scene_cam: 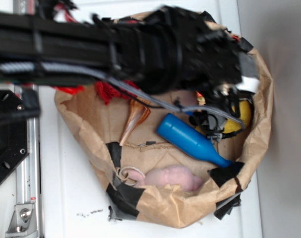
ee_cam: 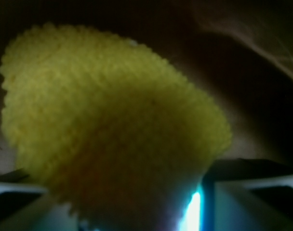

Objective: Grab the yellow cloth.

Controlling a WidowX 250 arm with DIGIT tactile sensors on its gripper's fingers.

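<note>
The bright yellow fuzzy terry cloth (scene_cam: 239,119) is seen at the right side of the crumpled brown paper basket (scene_cam: 165,208), largely hidden under the black robot hand (scene_cam: 220,106). In the wrist view the cloth (ee_cam: 113,125) fills the frame as a rounded, looped-pile fold, shaded toward the bottom. Whether the hand is closed on it cannot be told. A blue plastic bottle (scene_cam: 190,141) lies just beside it, with a pink plush toy (scene_cam: 173,178) nearer.

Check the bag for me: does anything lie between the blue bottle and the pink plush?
Nothing: in the exterior view only bare brown paper separates the blue bottle from the pink plush.
</note>
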